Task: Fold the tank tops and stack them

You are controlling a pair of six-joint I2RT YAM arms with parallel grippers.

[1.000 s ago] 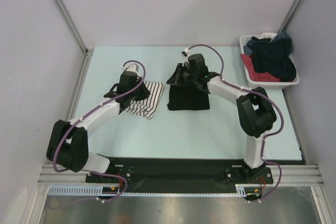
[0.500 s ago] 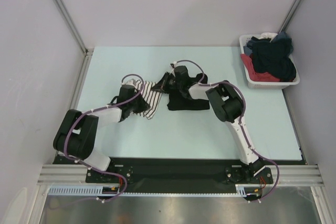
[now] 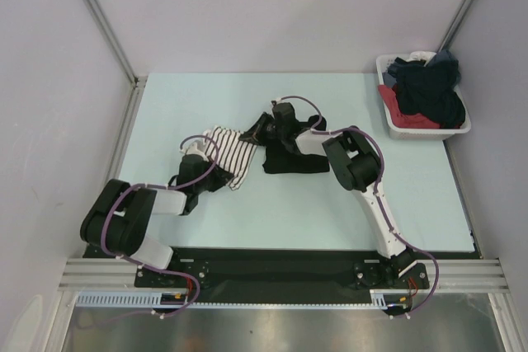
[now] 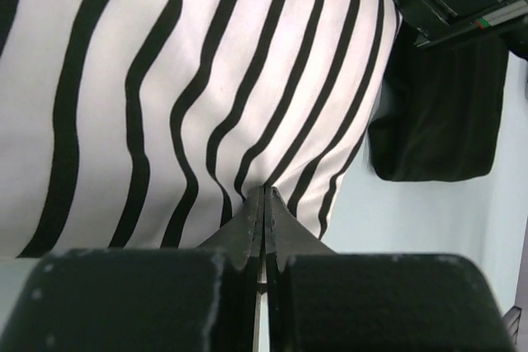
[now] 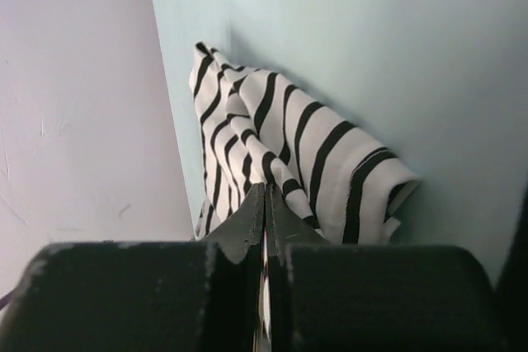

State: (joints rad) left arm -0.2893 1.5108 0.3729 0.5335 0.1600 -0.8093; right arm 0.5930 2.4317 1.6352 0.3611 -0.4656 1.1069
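Left jaws are clamped tight, tips pressed together with a pinch of the striped tank top (image 4: 206, 80) caught between them. It's soft white fabric with thin black lines, and the stripes bend in toward the pinch point. Right jaws are the same deal: squeezed closed on a bunched-up fold of that top (image 5: 280, 138), which rises in a crumpled peak from the tips.

From overhead, the striped tank top (image 3: 229, 152) sits on the pale blue-green tabletop (image 3: 289, 212), left of centre. The left arm grips its near-left edge and the right arm grips its far-right corner. That corner looks drawn toward the right wrist, though I can't tell if it's off the surface.

Just to its right is the black tank top (image 3: 295, 158), plain dark fabric lying flat as a neat rectangle around the middle of the tabletop. The right arm's wrist hangs over its far-left corner. In the left wrist view it (image 4: 437, 129) shows just past the striped edge; can't tell if the two touch.

Well away, at the far-right corner, there's a white plastic basket (image 3: 462, 128) piled with dark blue, black and red clothes (image 3: 425, 92).
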